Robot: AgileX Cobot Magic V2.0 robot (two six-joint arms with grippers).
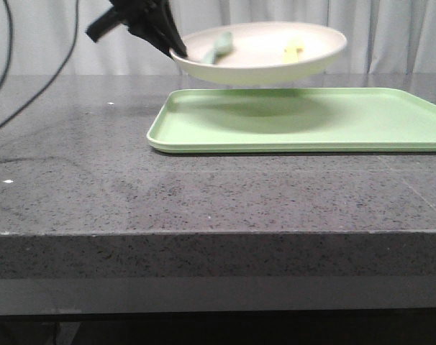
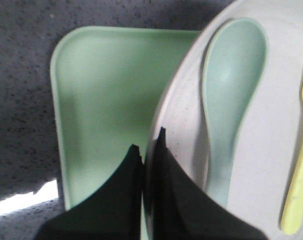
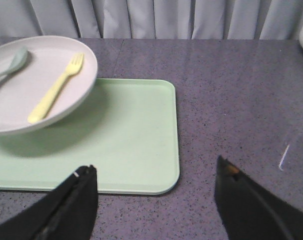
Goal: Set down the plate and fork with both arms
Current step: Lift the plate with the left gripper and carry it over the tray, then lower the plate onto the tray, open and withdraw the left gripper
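Overhead, the plate (image 1: 265, 54) hangs in the air above the green tray (image 1: 304, 122), clear of it and tilted slightly, its shadow falling on the tray floor. The left gripper (image 1: 176, 49) pinches the plate's left rim; in the left wrist view the two dark fingers (image 2: 171, 200) sit either side of the rim (image 2: 156, 125), closed on it. Only the gripper's tip and a bit of the arm show in the front view; the rest is cut off at the top edge.

Inside the plate lie the fork (image 3: 55, 89) and a pale blue-green spoon (image 2: 231, 100). In the front view both show only as small patches above the rim, fork (image 1: 293, 49) to the right of spoon (image 1: 222, 44). The fork lies flat, roughly parallel to the spoon and beside it without touching; from the right wrist view its tines point away toward the curtain (image 3: 191, 17) and its handle end toward the near rim. In the left wrist view the fork's tines are cut off by the picture edge.

The right gripper (image 3: 156, 200) is seen only in its own wrist view: fingers wide apart, holding nothing, above the grey table (image 3: 241, 100) near the tray's corner.
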